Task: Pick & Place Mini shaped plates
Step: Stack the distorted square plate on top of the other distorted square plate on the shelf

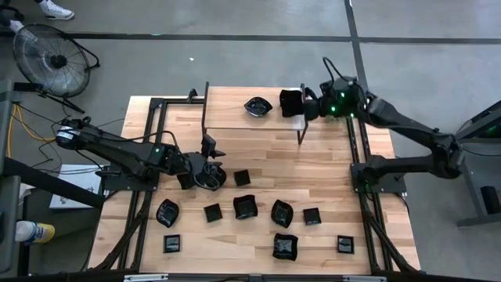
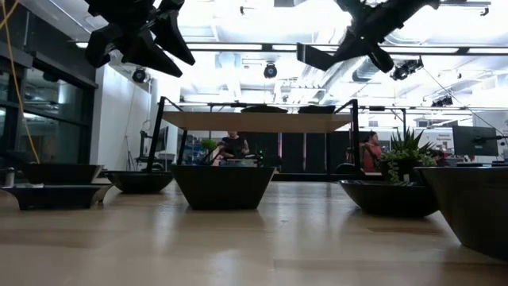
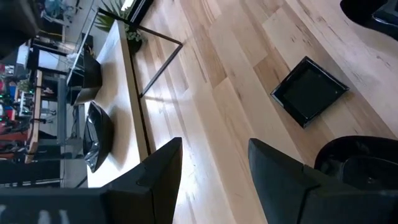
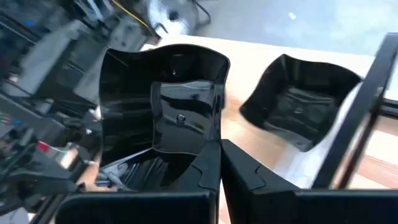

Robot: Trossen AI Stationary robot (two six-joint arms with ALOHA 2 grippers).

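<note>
My right gripper (image 1: 304, 104) is shut on a glossy black square dish (image 1: 290, 102), held above the right end of the raised wooden shelf (image 1: 235, 119). A wavy-edged black dish (image 1: 257, 106) sits on the shelf and also shows in the right wrist view (image 4: 305, 109). My left gripper (image 1: 208, 153) is open and empty, raised above the table beside a round black dish (image 1: 207, 180). In the left wrist view its fingers (image 3: 214, 168) frame bare wood. Several more black dishes lie on the table's near half. My right gripper pinches one side wall of the square dish at its rim (image 4: 210, 144) between its two fingers. The fingers come slanting down from the table's right side. The dish is lifted clear of the shelf and tipped, its hollow (image 4: 161, 93) facing the wrist camera.
Black dishes are spread across the near half, among them a square one (image 1: 242, 178) and wavy ones (image 1: 245, 207), (image 1: 285, 247). The shelf stands on thin black legs (image 1: 300, 131). A small green plant (image 2: 405, 155) shows at the right in the low view. People sit in the room behind.
</note>
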